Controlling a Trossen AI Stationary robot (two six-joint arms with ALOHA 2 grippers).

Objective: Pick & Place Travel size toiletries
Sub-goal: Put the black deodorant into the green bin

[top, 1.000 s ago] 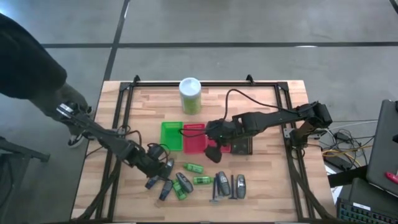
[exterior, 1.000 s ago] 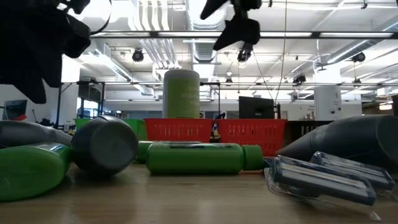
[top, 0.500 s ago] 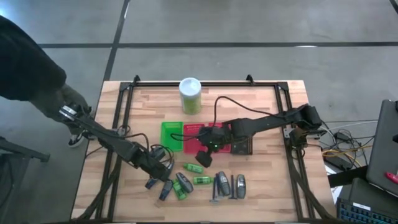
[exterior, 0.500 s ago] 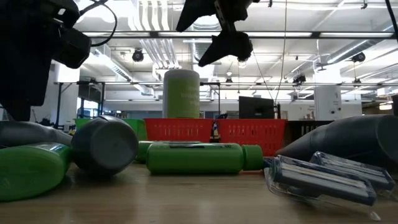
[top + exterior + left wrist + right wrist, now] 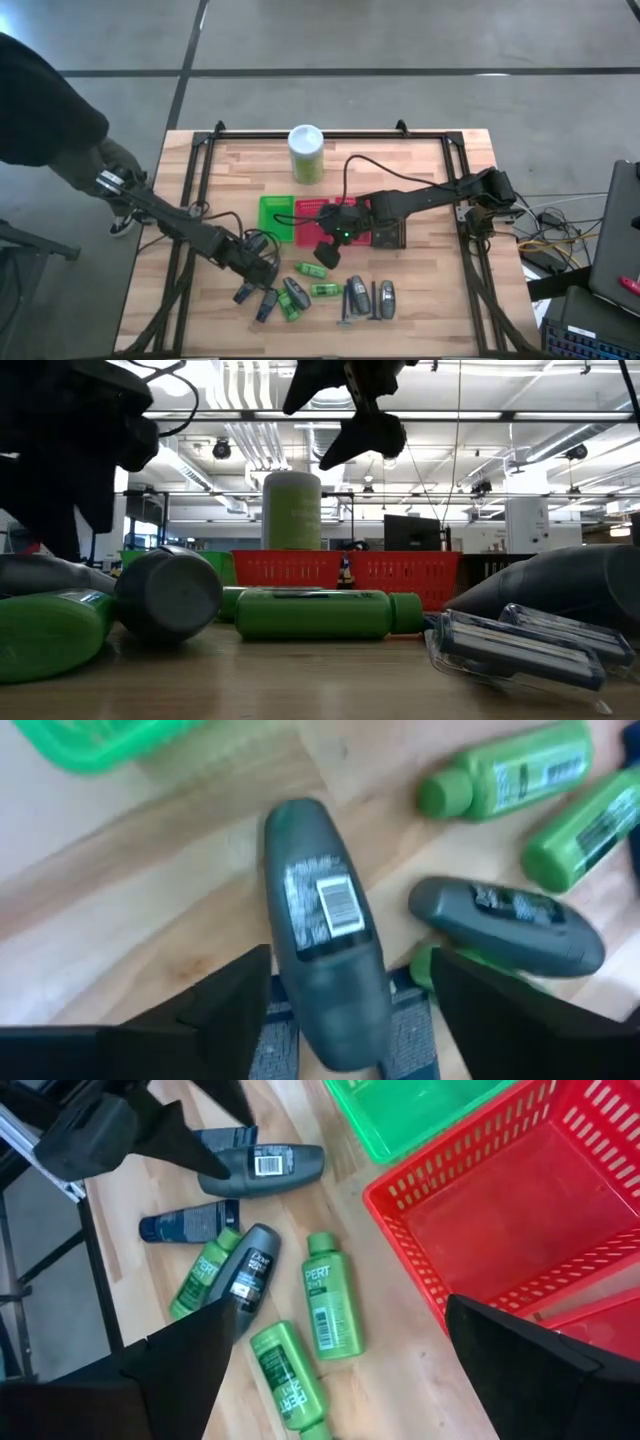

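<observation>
PROGRESS: early, red basket (image 5: 520,1220) and green basket (image 5: 274,216) look empty | ITEMS: toiletries (image 5: 312,291) lie scattered on near tabletop (image 5: 430,310) | LEFT claw (image 5: 268,266): spread around a grey tube (image 5: 318,950), gripping nothing | RIGHT claw (image 5: 328,257): wide open, empty, above green bottles (image 5: 335,1310)

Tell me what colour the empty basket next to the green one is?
Red. The basket shows best in the right wrist view.
</observation>
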